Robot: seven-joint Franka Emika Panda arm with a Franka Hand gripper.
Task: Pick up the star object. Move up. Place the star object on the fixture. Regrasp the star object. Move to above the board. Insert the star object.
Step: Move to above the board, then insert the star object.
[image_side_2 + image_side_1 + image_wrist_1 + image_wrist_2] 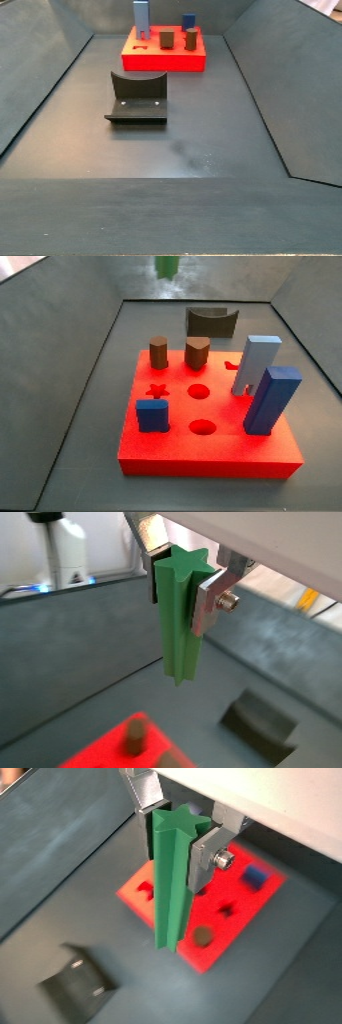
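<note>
In both wrist views my gripper [181, 587] [174, 848] is shut on the top end of the star object [178, 627] [168, 893], a long bright-green rod that hangs upright from the silver fingers [207, 604]. It is lifted well above the floor. In a side view only its lower tip [166, 266] shows, high up, left of the fixture [210, 322]. The red board [201, 456] [262, 896] lies below, with a star-shaped hole [156, 390] near its left side. The dark fixture [261, 724] [138, 97] stands on the floor apart from the board. The gripper is out of view in both side views.
On the board stand two brown pegs [158, 352] [197, 352], two tall blue blocks [257, 364] [273, 401] and a short blue block [152, 415]. Round holes [201, 390] are open in its top. Grey walls [40, 90] slope up around the floor.
</note>
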